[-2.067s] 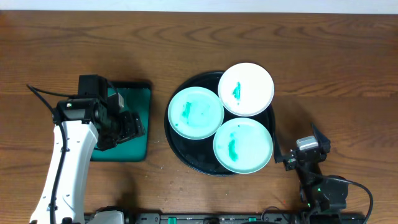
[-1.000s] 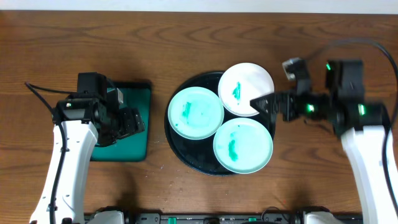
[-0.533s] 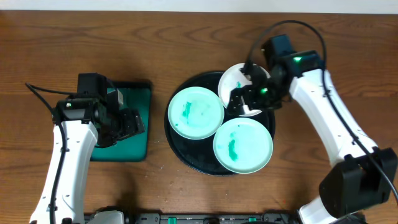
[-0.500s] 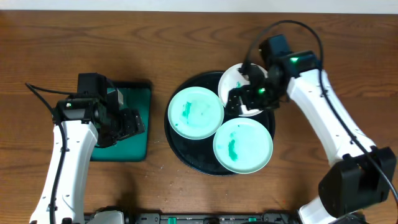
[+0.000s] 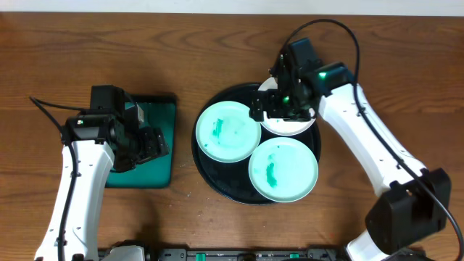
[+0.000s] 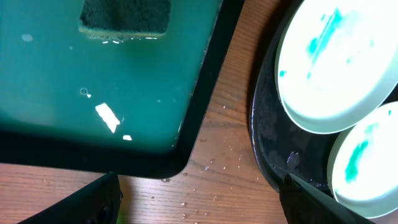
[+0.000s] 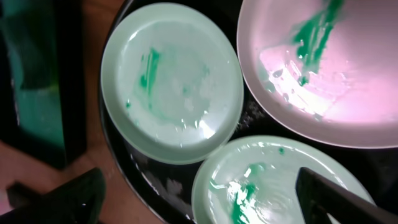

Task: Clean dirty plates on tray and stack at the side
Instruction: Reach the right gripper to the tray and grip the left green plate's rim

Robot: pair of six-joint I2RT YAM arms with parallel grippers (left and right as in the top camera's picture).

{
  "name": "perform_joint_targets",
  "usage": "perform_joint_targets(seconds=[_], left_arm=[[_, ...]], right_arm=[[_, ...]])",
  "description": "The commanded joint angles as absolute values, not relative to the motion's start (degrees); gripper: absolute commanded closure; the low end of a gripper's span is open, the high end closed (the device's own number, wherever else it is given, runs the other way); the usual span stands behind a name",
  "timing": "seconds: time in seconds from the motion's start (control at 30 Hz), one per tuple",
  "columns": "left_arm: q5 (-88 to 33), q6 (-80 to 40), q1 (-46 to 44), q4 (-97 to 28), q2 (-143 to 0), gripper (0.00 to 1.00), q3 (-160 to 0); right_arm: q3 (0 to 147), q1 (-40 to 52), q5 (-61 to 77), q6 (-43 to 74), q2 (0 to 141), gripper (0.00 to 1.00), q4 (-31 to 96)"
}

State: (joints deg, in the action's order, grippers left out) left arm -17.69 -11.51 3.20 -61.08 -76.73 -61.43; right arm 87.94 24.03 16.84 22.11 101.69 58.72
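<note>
The round black tray [image 5: 209,171] holds three dirty plates with green smears. A mint plate [image 5: 228,131] lies on its left and another mint plate [image 5: 283,169] at its front. The white plate [image 5: 293,125] at the back right is partly hidden under my right gripper [image 5: 279,106]. That gripper hovers open and holds nothing. The right wrist view looks down on the left plate [image 7: 171,87], the white plate [image 7: 323,68] and the front plate [image 7: 280,180]. My left gripper [image 5: 151,143] is open over the green tray's right edge, left of the black tray [image 6: 266,127].
A rectangular green tray [image 5: 158,116] with a black rim lies left of the black tray. It holds shallow water and a dark sponge [image 6: 124,14]. Water drops dot the wooden table [image 6: 224,174] between the two trays.
My right arm has swung in from the right and now hangs over the white plate at the tray's back. The left arm and the plates have not moved.
</note>
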Motion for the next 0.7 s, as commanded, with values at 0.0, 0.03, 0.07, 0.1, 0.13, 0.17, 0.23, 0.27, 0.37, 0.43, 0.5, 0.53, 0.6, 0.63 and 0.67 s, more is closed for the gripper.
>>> perform_joint_targets(seconds=[0.0, 0.03, 0.07, 0.1, 0.13, 0.17, 0.23, 0.27, 0.37, 0.43, 0.5, 0.53, 0.6, 0.63, 0.67], left_arm=[[-17.37, -10.37, 3.03, -61.21, -76.71, 0.18, -62.37], [-17.37, -10.37, 3.03, -61.21, -76.71, 0.18, -62.37], [-17.37, -10.37, 3.03, -61.23, -76.71, 0.18, -62.35], [-17.37, -10.37, 3.03, -61.23, -76.71, 0.18, -62.3], [-17.37, -10.37, 3.03, -61.21, -76.71, 0.18, -62.24], [-17.37, -10.37, 3.03, -61.21, -76.73, 0.18, -62.15], [-17.37, -10.35, 3.03, -61.54, -76.73, 0.17, -62.08], [-17.37, -10.35, 3.03, -61.67, -76.73, 0.18, -62.08], [-17.34, -10.35, 3.03, -61.69, -76.73, 0.18, -62.08], [-17.34, -10.35, 3.03, -61.69, -76.73, 0.18, -62.08], [-17.37, -10.35, 3.03, -61.69, -76.73, 0.18, -62.08], [-17.34, -10.35, 3.03, -61.69, -76.73, 0.18, -62.08], [-17.34, -10.35, 3.03, -61.69, -76.73, 0.18, -62.08], [-17.37, -10.35, 3.03, -61.69, -76.73, 0.18, -62.08], [-17.34, -10.35, 3.03, -61.69, -76.73, 0.18, -62.08]], right_arm=[[86.08, 27.73, 14.37, 28.36, 105.67, 0.12, 57.47], [85.84, 28.73, 14.35, 29.74, 106.96, 0.18, 56.9], [85.69, 29.5, 14.24, 31.77, 108.12, 0.27, 56.47], [85.69, 30.2, 13.56, 34.72, 109.32, 0.36, 56.31], [85.69, 30.61, 12.67, 37.17, 110.28, 0.37, 56.29], [85.69, 31.0, 11.53, 39.55, 111.39, 0.33, 56.25], [85.69, 31.33, 10.96, 41.3, 114.41, 0.31, 55.0], [85.69, 31.33, 11.0, 41.28, 115.13, 0.3, 54.59], [85.69, 31.16, 11.03, 39.7, 117.03, 0.28, 52.95], [85.69, 30.96, 10.85, 38.39, 117.27, 0.29, 51.92], [85.69, 30.65, 10.52, 38.28, 117.27, 0.29, 51.29], [85.69, 30.46, 10.39, 38.26, 117.27, 0.29, 50.92], [85.65, 30.11, 9.87, 38.26, 117.43, 0.3, 50.35], [85.62, 30.04, 9.67, 38.04, 117.62, 0.3, 50.06], [85.62, 30.0, 9.72, 36.67, 118.15, 0.31, 49.25]])
